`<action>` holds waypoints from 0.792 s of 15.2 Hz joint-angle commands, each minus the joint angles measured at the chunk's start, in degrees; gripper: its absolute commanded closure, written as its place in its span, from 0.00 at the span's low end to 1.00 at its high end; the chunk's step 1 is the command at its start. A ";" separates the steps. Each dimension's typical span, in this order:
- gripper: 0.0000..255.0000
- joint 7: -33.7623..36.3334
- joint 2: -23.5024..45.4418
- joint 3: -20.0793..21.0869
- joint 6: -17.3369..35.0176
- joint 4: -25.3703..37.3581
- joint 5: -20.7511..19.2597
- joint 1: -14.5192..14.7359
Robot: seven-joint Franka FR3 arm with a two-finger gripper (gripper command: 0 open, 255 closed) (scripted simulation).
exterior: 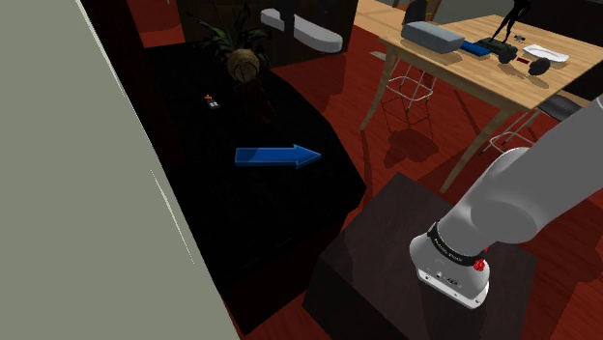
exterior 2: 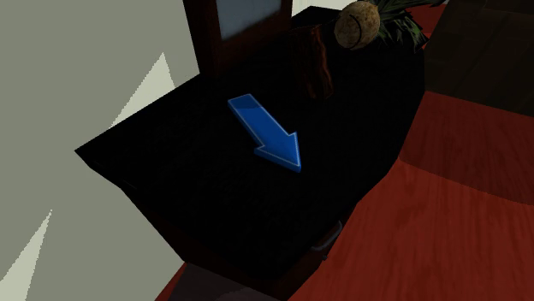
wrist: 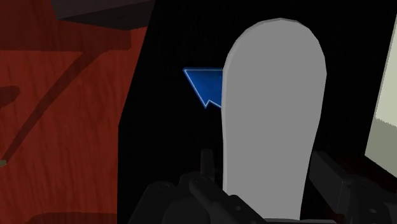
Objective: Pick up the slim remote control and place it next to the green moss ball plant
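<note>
One slim grey remote [wrist: 273,108], upright in the hand [wrist: 264,162], clamped between its two black fingers [wrist: 207,167], above the black counter [wrist: 172,127]. One blue arrow [exterior: 278,155] flat on that counter, near its middle. One plant [exterior: 242,60], a brownish ball under dark leaves, at the counter's far end in the shoulder view, well apart from the arrow. One small dark item [exterior: 211,100] with a red spot near the plant. Red wood floor [exterior: 348,87], pale grey wall [exterior: 77,193], one wooden table [exterior: 454,68] at the shoulder view's upper right.
</note>
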 commanded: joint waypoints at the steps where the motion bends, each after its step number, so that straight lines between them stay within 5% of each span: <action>1: 1.00 -2.84 0.34 -1.61 0.10 0.17 -0.35 -1.13; 12: 1.00 -16.22 9.79 -8.77 -1.46 10.90 -2.73 -7.20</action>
